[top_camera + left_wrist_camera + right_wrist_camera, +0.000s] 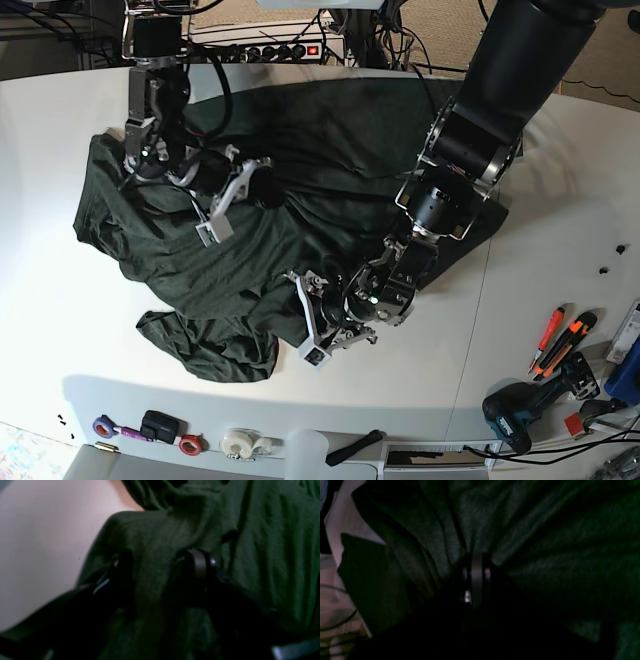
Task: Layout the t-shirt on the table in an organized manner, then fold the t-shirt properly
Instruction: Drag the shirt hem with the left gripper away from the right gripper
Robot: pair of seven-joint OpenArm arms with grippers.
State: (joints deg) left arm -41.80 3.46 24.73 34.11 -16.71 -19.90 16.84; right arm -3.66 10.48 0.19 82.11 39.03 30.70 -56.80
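so your t-shirt [300, 200] is bunched in a rumpled heap across the middle of the table [60, 330], nowhere near flat. your left gripper [335, 320] sits at its far edge with jaws part open, a ridge of cloth running between them but not pinched. your right gripper [222, 195] is clamped tight on a fold nearer to you.
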